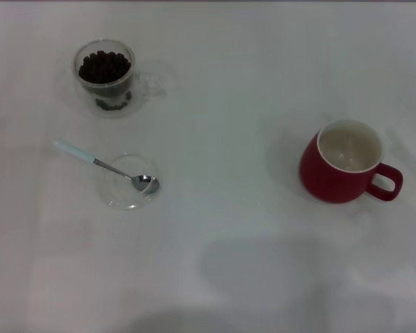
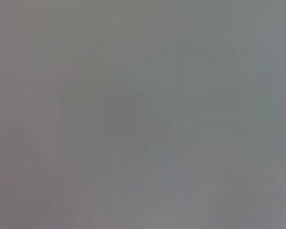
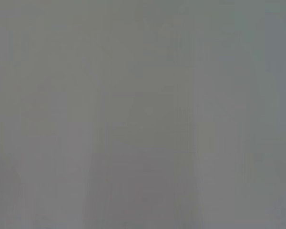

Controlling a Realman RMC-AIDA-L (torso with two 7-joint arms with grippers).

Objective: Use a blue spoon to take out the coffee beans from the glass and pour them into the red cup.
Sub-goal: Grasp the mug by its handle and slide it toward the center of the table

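Observation:
The glass (image 1: pixel 105 78) stands at the far left of the white table, its clear handle pointing right, and holds a heap of dark coffee beans (image 1: pixel 105 67). Nearer to me, the blue spoon (image 1: pixel 104 165) lies with its metal bowl resting in a flat clear saucer (image 1: pixel 128 182) and its pale handle pointing out to the far left. The red cup (image 1: pixel 345 170) sits on the right, white inside and empty, its loop handle to the right. Neither gripper shows in any view; both wrist views hold only a blank grey surface.
The white table (image 1: pixel 222 104) stretches between the glass and the red cup with nothing standing on it there. A faint shadow lies on the near middle of the table.

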